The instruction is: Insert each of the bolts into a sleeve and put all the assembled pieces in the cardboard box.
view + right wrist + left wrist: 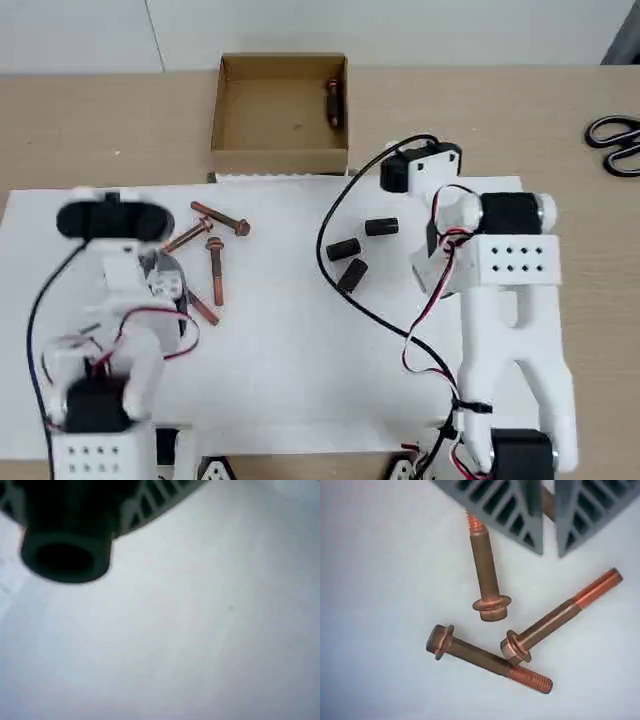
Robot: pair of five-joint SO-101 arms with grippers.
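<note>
1. Grey ribbed fingers of the left gripper (549, 542) point down at the white sheet (290, 350). They hold nothing: there is a gap between them, and a bolt lying on the sheet shows behind it. The left arm comes in from 7 o'clock of the high view.
2. The right arm rises from 5 o'clock and bends toward the centre. The right gripper (75, 505) is clamped on a black held sleeve (65, 555), which hangs above bare sheet with its hollow end toward the wrist camera.
3. Just at 9 o'clock of the right arm's wrist lie the upper sleeve (381, 228), middle sleeve (344, 248) and lower sleeve (352, 274), near each other but apart. A black cable (322, 250) curves close past them on their 9 o'clock side.
4. Beside the left gripper lie the nearest bolt (487, 570), the slanted bolt (565, 612) and the crossing bolt (485, 657). The slanted bolt's head touches the crossing bolt's shank.
5. The cardboard box (280, 160) stands at 12 o'clock, just beyond the sheet's far edge. One assembled piece (333, 100) lies along its 3 o'clock wall. A wide bare part of the sheet lies between the two arms toward 6 o'clock. Scissors (615, 140) lie at 2 o'clock on the wooden table (100, 120), cut off by the edge.
6. Most of a fourth bolt, lying on the sheet, is hidden behind the fingers. The nearest bolt's threaded end goes under one finger. The gripper covers the rear of the held sleeve.
</note>
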